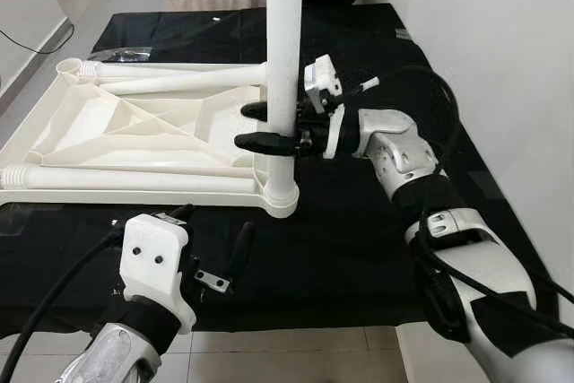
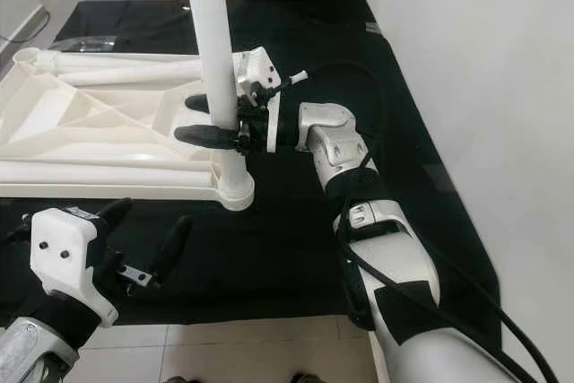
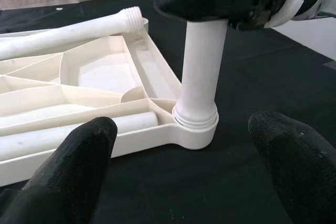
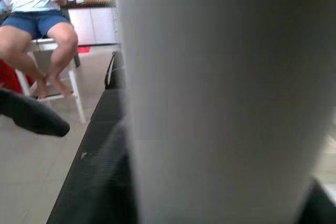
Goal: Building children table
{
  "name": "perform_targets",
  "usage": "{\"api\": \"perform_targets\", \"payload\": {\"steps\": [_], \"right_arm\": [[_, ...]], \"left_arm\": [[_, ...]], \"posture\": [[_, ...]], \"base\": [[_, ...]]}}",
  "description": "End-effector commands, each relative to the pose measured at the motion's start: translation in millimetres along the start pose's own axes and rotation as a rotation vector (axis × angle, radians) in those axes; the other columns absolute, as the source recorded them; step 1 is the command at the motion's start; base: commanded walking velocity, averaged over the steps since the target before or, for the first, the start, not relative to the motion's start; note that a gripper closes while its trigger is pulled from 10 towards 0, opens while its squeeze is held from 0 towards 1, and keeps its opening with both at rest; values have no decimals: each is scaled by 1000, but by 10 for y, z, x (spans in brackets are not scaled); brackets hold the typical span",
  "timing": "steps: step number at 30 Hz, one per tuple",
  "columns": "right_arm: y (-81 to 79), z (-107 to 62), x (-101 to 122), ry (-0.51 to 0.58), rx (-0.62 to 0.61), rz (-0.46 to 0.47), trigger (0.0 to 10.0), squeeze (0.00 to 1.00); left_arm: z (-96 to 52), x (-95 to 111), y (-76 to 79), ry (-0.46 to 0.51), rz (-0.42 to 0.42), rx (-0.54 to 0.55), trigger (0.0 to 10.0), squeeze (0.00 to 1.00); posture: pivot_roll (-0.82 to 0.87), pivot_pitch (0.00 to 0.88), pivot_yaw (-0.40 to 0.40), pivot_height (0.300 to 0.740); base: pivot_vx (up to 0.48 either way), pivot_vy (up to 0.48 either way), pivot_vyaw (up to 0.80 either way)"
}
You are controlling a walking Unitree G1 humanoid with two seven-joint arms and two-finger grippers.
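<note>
The white plastic table top (image 1: 134,136) lay upside down on the black cloth (image 1: 359,239), ribbed underside showing. At its near right corner a white plastic leg (image 1: 285,60) stood upright in the round socket (image 1: 282,199). The right gripper (image 1: 269,126) held that leg, one black finger on either side. Three more white legs (image 1: 134,178) lay across the top. The left gripper (image 1: 215,253) hovered just in front of the socket, fingers (image 3: 79,150) spread wide, holding nothing. A person (image 4: 37,19) sat on a white stool beyond.
</note>
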State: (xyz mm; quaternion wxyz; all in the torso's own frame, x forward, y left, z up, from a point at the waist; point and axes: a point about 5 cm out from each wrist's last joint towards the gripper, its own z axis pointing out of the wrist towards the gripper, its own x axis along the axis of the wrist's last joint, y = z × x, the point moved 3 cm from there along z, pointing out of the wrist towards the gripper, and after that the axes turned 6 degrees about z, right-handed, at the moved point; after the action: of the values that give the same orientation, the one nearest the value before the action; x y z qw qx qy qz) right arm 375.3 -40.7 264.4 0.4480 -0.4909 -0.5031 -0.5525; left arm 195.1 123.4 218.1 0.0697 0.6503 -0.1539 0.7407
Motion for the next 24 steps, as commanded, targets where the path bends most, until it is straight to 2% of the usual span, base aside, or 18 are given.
{"api": "perform_targets", "payload": {"steps": [1,5,6,7,8,10,11,12,13,15,16,17,18,19,24], "right_arm": [[-10,6,-63,-41,10,-11,0,0],[30,-54,-119,-71,-40,-19,0,0],[127,-154,-214,-112,-179,-19,0,0],[127,-154,-214,-112,-179,-19,0,0],[171,-220,-285,-137,-265,-20,0,0],[247,-392,-507,-174,-539,87,0,0],[247,-392,-507,-174,-539,87,0,0],[167,-653,-807,-222,-905,174,0,0],[-26,-737,-960,-241,-991,206,0,0],[-26,-737,-960,-241,-991,206,0,0],[-169,-791,-1040,-251,-1034,226,0,0],[-169,-791,-1040,-251,-1034,226,0,0],[-260,-824,-1088,-249,-1059,237,0,0],[-260,-824,-1088,-249,-1059,237,0,0],[-38,-832,-921,-193,-1133,167,0,0]], "left_arm": [[-22,1,30,-2,-1,-6,10000,0],[-23,-2,40,-2,-3,-9,10000,0],[-23,-3,46,-3,-6,-10,10000,0],[-23,-3,46,-3,-6,-10,10000,0],[-24,-4,47,-3,-7,-9,10000,0],[-23,-3,46,-2,-6,-8,10000,0],[-23,-3,46,-2,-6,-8,10000,0],[-26,-4,33,-3,-4,-7,10000,0],[-24,-3,25,-4,-1,-6,10000,0],[-24,-3,25,-4,-1,-6,10000,0],[-22,-2,20,-5,1,-6,10000,0],[-22,-2,20,-5,1,-6,10000,0],[-17,-4,9,-5,4,-6,10000,0],[-17,-4,9,-5,4,-6,10000,0],[51,-1,-33,10,23,-12,10000,0]], "posture": [[223,180,-28,740],[220,178,-31,740],[217,177,-34,740],[217,177,-34,740],[210,179,-43,740],[207,180,-47,740],[207,180,-47,740],[196,182,-51,740],[197,184,-47,740],[197,184,-47,740],[197,184,-47,740],[197,184,-47,740],[189,179,-43,740],[189,179,-43,740],[186,149,-31,740]], "base": [[0,0,0],[0,0,0],[0,0,0],[0,0,0],[0,0,0],[0,0,0],[0,0,0],[0,0,0],[0,0,0],[0,0,0],[0,0,0],[0,0,0],[0,0,0],[0,0,0],[0,0,0]]}}
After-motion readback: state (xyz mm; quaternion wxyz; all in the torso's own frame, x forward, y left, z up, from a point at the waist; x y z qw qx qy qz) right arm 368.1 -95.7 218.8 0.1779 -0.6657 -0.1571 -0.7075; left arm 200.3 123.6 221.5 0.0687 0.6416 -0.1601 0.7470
